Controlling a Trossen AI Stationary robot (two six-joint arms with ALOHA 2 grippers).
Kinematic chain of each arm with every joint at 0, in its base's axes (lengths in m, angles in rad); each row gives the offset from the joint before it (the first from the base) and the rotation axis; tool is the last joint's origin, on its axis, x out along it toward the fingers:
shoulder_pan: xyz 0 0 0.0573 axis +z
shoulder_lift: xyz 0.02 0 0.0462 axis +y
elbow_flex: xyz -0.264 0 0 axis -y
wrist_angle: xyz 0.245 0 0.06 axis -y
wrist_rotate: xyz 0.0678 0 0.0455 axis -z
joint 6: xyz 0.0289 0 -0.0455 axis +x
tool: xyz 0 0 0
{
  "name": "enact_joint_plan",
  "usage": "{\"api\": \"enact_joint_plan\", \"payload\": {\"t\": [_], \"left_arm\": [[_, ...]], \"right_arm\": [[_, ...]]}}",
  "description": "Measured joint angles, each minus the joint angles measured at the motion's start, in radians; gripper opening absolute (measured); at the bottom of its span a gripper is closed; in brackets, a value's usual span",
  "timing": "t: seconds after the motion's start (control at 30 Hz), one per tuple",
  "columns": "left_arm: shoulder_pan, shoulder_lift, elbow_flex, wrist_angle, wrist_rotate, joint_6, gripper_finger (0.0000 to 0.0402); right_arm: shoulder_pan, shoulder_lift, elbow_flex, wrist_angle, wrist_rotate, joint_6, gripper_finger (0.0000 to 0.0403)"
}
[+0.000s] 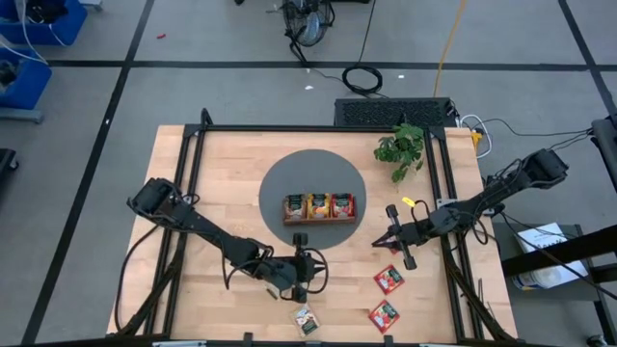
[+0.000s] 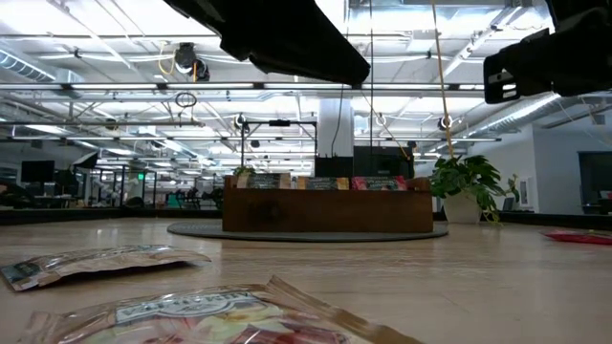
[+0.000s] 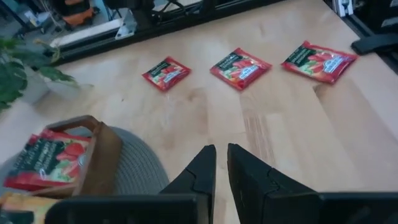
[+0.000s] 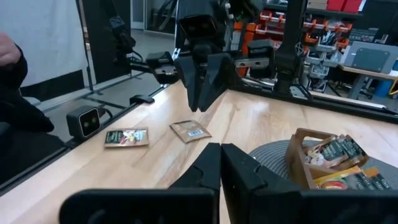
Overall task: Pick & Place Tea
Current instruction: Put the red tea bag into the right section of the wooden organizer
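Two grippers hover empty: my left gripper (image 1: 310,258) nearly closed, my right gripper (image 1: 377,241) clenched, with loose tea packets (image 1: 388,280) on the table (image 1: 222,173) near both.

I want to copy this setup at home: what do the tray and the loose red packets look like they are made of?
The tray looks like brown wood with a smooth finish; faint grain shows on its wall. The red packets look like glossy foil or plastic film: crimped edges, wrinkles and highlights suggest it, though the exact film cannot be told.

Industrial lab: exposed ceiling trusses (image 2: 287,91), parts bins (image 4: 283,22), floor cables (image 1: 362,77).
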Motion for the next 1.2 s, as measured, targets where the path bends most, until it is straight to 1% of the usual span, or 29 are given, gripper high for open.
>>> {"api": "enact_joint_plan", "payload": {"t": [0.1,0.17,0.3,0.37,0.4,0.57,0.67,0.97,1.07,1.2], "left_arm": [[-0.001,0.000,0.000,0.000,-0.040,0.048,0.0049],[0.000,0.000,0.000,0.001,-0.073,0.047,0.0049],[0.004,0.000,0.000,-0.004,-0.078,-0.028,0.0049],[0.004,0.000,0.000,-0.003,-0.076,-0.041,0.0049],[0.003,0.000,0.000,-0.003,-0.063,-0.044,0.0049],[0.002,0.000,0.000,0.006,0.070,-0.051,0.0049],[0.002,0.000,0.000,0.005,0.111,-0.051,0.0049],[0.002,0.000,0.000,0.022,0.122,-0.078,0.0049],[0.003,0.000,0.000,0.025,0.122,-0.064,0.0049],[0.004,0.000,0.000,0.025,0.122,-0.006,0.0049]], "right_arm": [[0.000,0.000,0.000,0.000,0.000,-0.001,0.0000],[0.000,0.000,0.000,0.000,0.000,-0.001,0.0000],[0.000,0.000,0.000,0.000,0.000,-0.001,0.0000],[0.000,0.000,0.000,0.000,0.000,0.018,0.0000],[0.000,0.000,0.000,0.000,0.000,0.028,0.0000],[0.000,0.000,0.000,0.000,0.000,0.031,0.0000],[0.000,0.000,0.000,0.000,0.000,0.025,0.0000],[0.000,0.000,0.000,-0.001,0.000,0.041,0.0000],[0.000,0.000,0.001,0.000,0.000,0.030,0.0000],[0.000,0.000,0.001,-0.002,0.000,0.016,0.0000]]}}
